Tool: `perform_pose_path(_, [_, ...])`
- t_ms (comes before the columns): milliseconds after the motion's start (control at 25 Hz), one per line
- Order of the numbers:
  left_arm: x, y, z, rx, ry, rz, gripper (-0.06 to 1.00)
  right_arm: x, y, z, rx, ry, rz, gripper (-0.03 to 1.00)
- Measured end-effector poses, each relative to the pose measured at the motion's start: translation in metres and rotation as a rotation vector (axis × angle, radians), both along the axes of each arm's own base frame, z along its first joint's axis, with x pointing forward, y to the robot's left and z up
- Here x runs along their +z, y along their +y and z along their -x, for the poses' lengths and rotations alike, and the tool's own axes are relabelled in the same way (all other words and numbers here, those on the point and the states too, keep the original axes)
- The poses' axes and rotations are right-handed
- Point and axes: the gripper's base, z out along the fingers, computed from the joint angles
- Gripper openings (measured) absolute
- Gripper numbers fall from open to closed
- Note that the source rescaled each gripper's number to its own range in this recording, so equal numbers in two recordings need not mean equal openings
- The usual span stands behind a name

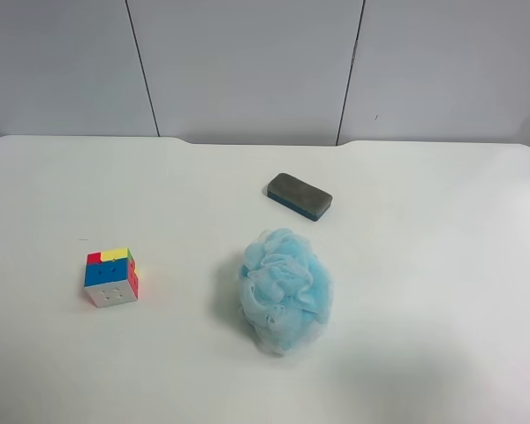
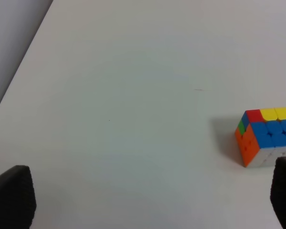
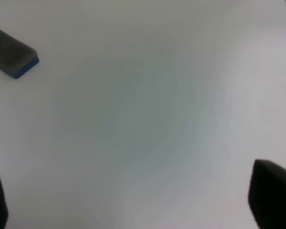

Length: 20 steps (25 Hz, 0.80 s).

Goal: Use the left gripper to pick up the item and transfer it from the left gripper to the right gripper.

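The item, a small multicoloured puzzle cube [image 1: 111, 276], sits on the white table [image 1: 406, 265] at the exterior high view's left. It also shows in the left wrist view [image 2: 266, 137], just beyond one black fingertip [image 2: 285, 191]. The left gripper [image 2: 148, 198] is open and empty, its two fingertips far apart at the frame's corners. The right gripper [image 3: 138, 200] is open and empty over bare table, with only its fingertips [image 3: 272, 195] showing. Neither arm shows in the exterior high view.
A pale blue mesh puff [image 1: 285, 289] lies near the table's middle. A flat grey eraser block [image 1: 299, 195] lies behind it and also shows in the right wrist view [image 3: 12, 58]. A grey panelled wall [image 1: 247, 66] backs the table.
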Motion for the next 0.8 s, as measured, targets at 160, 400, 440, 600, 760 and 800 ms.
perform_pose_path(160, [0.0, 0.0, 0.0, 0.0, 0.0, 0.0, 1.0, 0.0, 0.0, 0.0, 0.0, 0.0, 0.0, 1.0])
perform_pose_path(400, [0.0, 0.0, 0.0, 0.0, 0.0, 0.0, 1.0, 0.0, 0.0, 0.0, 0.0, 0.0, 0.0, 1.0])
perform_pose_path(440, [0.0, 0.0, 0.0, 0.0, 0.0, 0.0, 1.0, 0.0, 0.0, 0.0, 0.0, 0.0, 0.0, 1.0])
perform_pose_path(600, [0.0, 0.0, 0.0, 0.0, 0.0, 0.0, 1.0, 0.0, 0.0, 0.0, 0.0, 0.0, 0.0, 1.0])
perform_pose_path(760, [0.0, 0.0, 0.0, 0.0, 0.0, 0.0, 1.0, 0.0, 0.0, 0.0, 0.0, 0.0, 0.0, 1.0])
perform_pose_path(800, [0.0, 0.0, 0.0, 0.0, 0.0, 0.0, 1.0, 0.0, 0.0, 0.0, 0.0, 0.0, 0.0, 1.0])
